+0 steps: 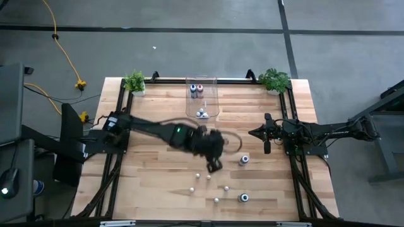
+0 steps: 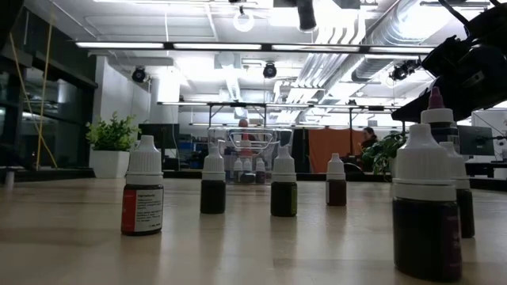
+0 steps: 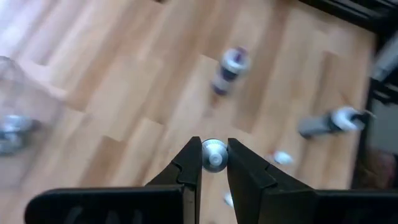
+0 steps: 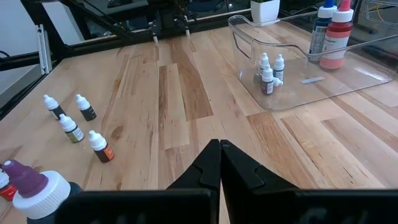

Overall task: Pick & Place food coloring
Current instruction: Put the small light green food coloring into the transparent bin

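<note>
White-capped bottle (image 3: 215,154) clamped between left tool (image 3: 214,163) fingers, above table.

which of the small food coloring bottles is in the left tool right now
The white-capped bottle pinched between the left tool fingers, seen cap-on. The other loose bottles stand free on the table, and some sit in the clear bin.

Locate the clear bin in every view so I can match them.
High view: bin at the table's far middle, between the two plants.
Low view: bin centre background, behind the bottle row.
Left wrist view: only a blurred clear edge, likely the bin.
Right wrist view: bin, bottles inside.
Shared landmark: small bottles inside it.
</note>
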{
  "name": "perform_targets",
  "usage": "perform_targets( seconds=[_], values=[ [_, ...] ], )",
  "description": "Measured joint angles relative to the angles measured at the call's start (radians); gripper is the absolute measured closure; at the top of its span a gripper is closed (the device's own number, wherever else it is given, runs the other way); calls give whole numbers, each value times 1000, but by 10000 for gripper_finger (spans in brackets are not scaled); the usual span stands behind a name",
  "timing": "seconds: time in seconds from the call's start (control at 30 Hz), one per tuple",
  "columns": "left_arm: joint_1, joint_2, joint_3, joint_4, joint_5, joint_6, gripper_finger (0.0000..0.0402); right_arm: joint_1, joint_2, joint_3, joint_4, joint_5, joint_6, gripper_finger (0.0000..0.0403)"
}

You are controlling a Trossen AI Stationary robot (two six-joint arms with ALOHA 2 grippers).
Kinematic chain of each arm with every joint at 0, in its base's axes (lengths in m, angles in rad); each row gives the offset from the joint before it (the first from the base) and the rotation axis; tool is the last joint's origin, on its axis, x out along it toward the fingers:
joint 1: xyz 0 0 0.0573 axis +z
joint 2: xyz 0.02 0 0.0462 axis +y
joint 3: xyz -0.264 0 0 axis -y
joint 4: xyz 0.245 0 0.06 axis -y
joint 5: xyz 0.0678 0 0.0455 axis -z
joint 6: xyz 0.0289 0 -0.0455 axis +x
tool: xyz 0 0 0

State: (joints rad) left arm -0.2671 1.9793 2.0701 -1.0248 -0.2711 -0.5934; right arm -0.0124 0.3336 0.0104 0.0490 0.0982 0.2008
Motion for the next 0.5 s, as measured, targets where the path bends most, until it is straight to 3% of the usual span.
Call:
perform_targets(
  seconds=[0.5],
  values=[
    [378,0,-2,49,101,-17,356,0,0,0,0,0,0,402]
  ],
)
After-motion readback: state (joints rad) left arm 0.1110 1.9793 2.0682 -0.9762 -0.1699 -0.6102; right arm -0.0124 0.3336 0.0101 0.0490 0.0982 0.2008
